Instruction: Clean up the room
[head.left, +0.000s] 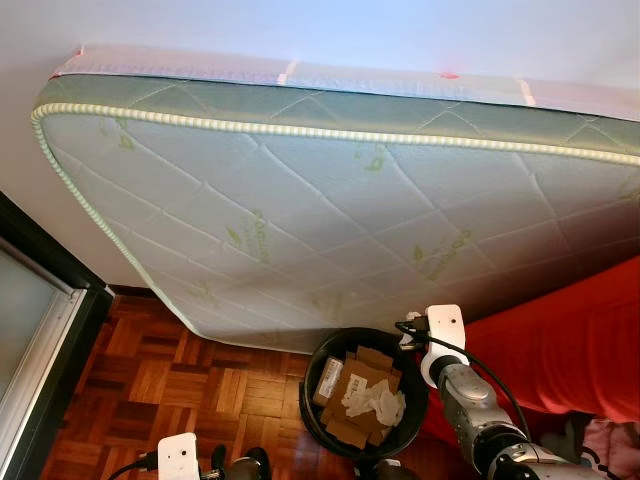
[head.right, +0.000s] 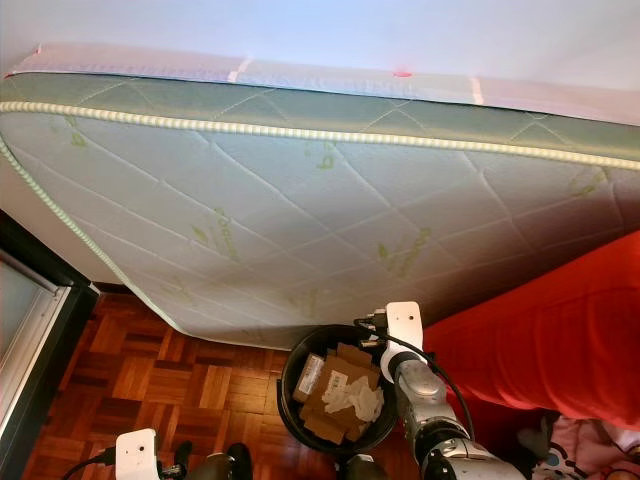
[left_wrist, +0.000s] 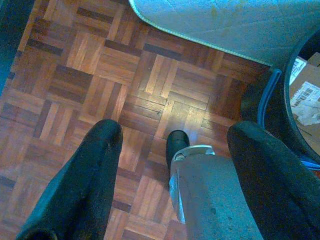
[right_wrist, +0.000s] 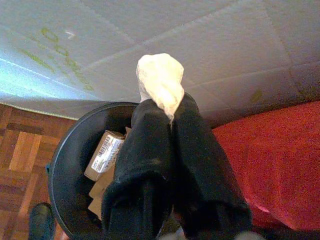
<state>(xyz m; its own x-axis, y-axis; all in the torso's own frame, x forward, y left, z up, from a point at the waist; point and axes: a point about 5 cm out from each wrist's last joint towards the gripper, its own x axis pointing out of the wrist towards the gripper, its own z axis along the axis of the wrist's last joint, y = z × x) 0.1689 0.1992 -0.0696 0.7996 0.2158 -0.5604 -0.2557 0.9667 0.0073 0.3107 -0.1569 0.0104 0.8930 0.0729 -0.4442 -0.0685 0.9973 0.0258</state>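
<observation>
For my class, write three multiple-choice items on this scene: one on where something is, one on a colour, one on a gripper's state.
1. Where is the black bin?
A. on the mattress
B. on the parquet floor beside the red cover
C. against the window

2. What colour is the cover to the bin's right?
A. blue
B. red
C. white

3. What is the right gripper doing?
A. hanging open
B. shut on a crumpled white wad
C. gripping the bin rim

Answers: 1 B, the bin stands on parquet floor below the leaning mattress; 2 B, the fabric is plainly red; 3 B, the wad sits between its fingers above the bin.
</observation>
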